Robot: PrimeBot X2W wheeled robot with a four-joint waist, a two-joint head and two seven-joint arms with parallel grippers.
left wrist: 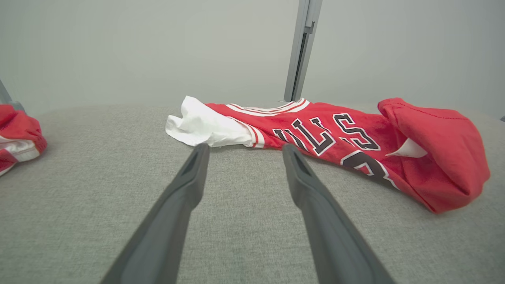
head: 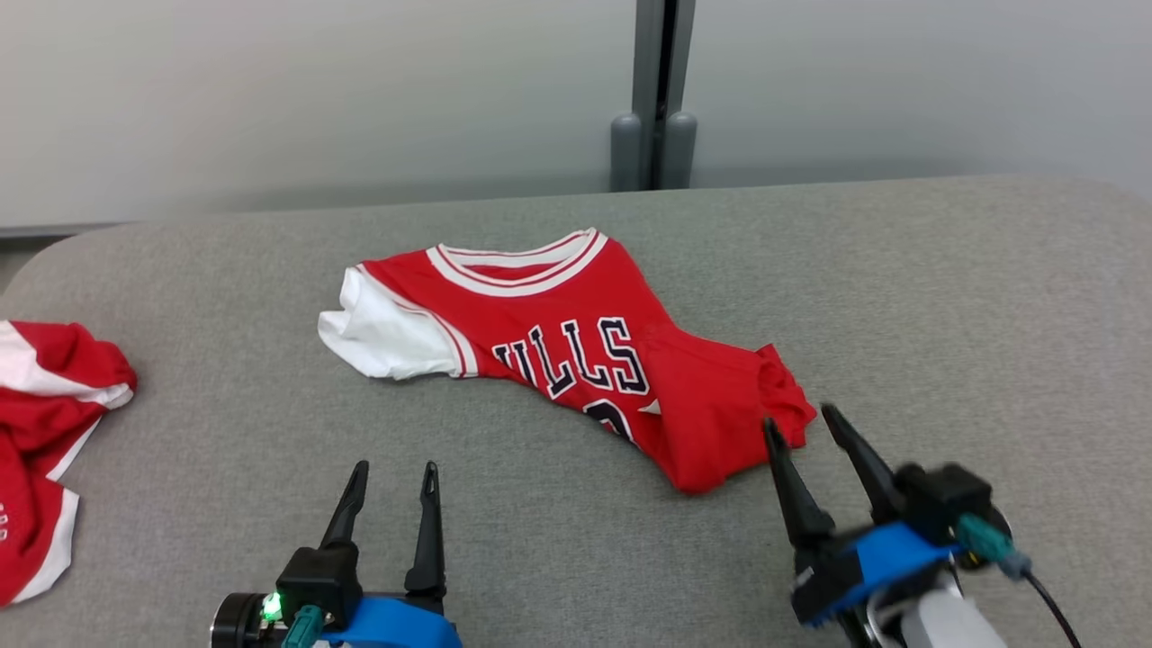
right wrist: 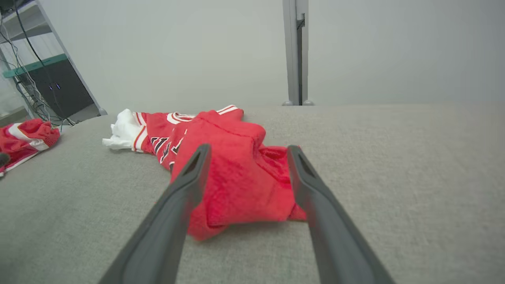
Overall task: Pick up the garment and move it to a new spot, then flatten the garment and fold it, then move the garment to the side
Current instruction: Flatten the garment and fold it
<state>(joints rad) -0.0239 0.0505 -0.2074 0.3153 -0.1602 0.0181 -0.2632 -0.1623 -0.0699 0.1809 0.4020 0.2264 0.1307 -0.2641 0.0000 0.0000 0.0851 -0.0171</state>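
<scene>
Jersey (head: 576, 351), red with one white sleeve, lies rumpled at the middle of the frame on the grey table (head: 945, 297). At lower left the left gripper (head: 395, 468) stands spread and empty, apart from it. At lower right the right gripper (head: 799, 417) is spread too, its tips just beside the bunched red end, pinching nothing.

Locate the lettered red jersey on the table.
The lettered jersey lies crumpled centrally on the grey table in the head view, its bunched red end just ahead of the open right gripper; a second garment sits far left.
</scene>
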